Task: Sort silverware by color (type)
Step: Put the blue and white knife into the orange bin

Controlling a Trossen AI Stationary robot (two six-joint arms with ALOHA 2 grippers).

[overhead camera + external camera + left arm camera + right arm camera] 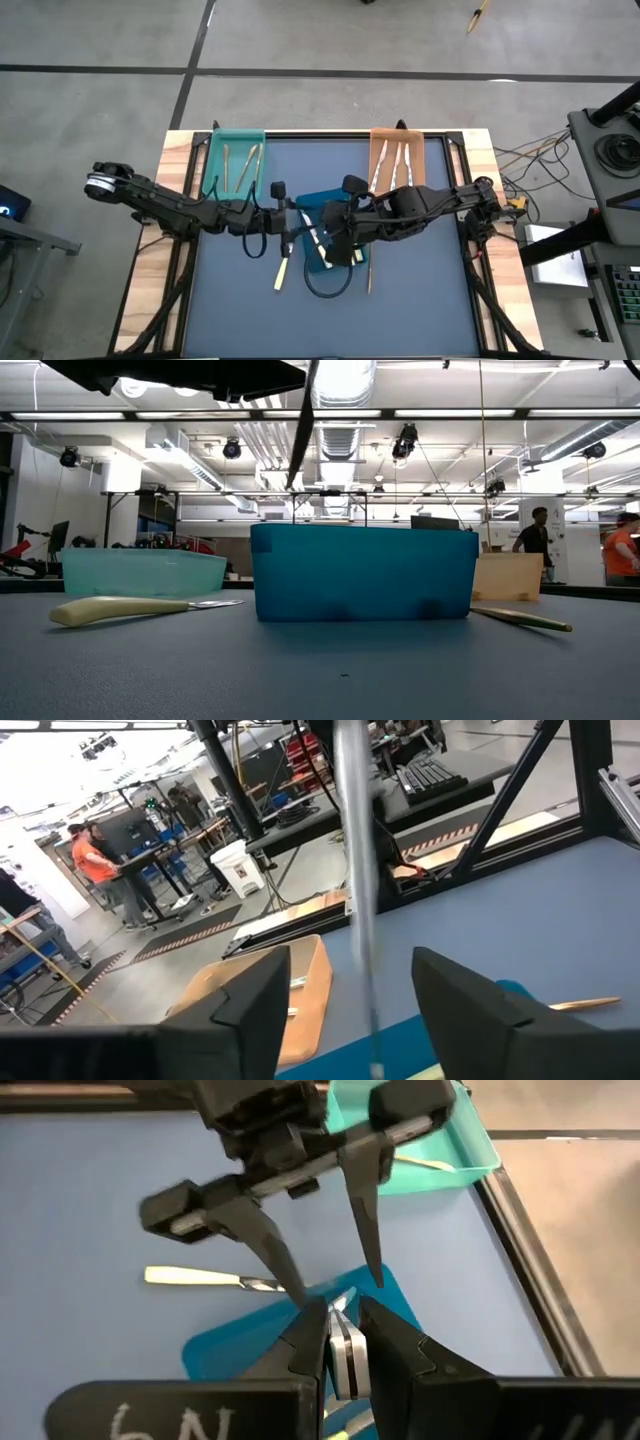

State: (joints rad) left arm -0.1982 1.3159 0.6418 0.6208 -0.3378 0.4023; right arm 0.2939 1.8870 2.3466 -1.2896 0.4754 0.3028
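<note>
Now I see my left gripper [325, 1285] spread wide above the blue tray [322, 205], gripping nothing; my right gripper [343, 1342] pinches a silvery utensil [347, 1348] over that tray.

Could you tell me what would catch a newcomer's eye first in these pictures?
Both arms meet over the blue tray at the table's middle, the left gripper with fingers spread, the right gripper pinching a silvery utensil. A cream-handled knife lies loose beside that tray.

Robotics lab: exposed ducts [345, 385], workbenches [165, 845], cabling.
</note>
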